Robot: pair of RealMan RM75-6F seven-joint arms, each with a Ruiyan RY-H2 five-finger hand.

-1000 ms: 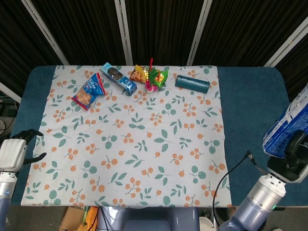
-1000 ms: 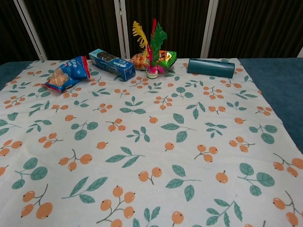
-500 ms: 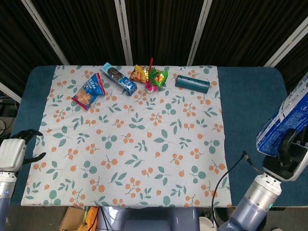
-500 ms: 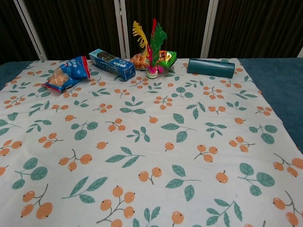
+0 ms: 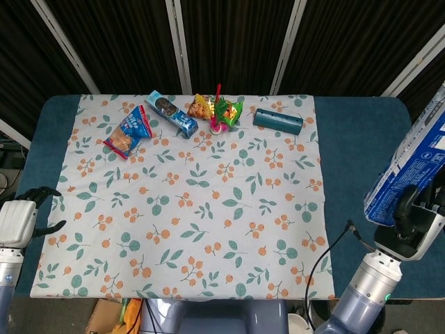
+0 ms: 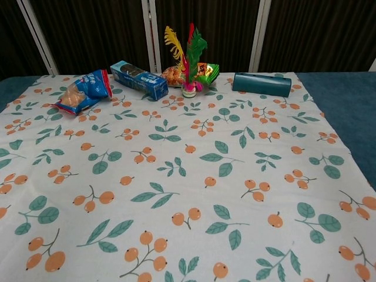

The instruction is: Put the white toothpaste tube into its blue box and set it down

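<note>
In the head view my right hand (image 5: 416,216) grips a blue and white toothpaste box (image 5: 411,169) at the right edge, above the blue table beside the cloth. The box tilts up toward the frame's right border, and its top runs out of view. No white toothpaste tube shows in either view. My left hand (image 5: 24,216) hovers at the cloth's left edge with dark fingers spread and nothing in them. Neither hand appears in the chest view.
A floral cloth (image 5: 195,202) covers the table. Along its far edge lie a blue snack bag (image 5: 128,131), a blue cookie pack (image 5: 171,114), an orange and green snack bag (image 5: 217,108) with a feathered toy (image 6: 188,59), and a dark teal case (image 5: 277,120).
My right hand has moved left and slightly down with the box, which now stands a bit steeper. The left hand has stayed put.
</note>
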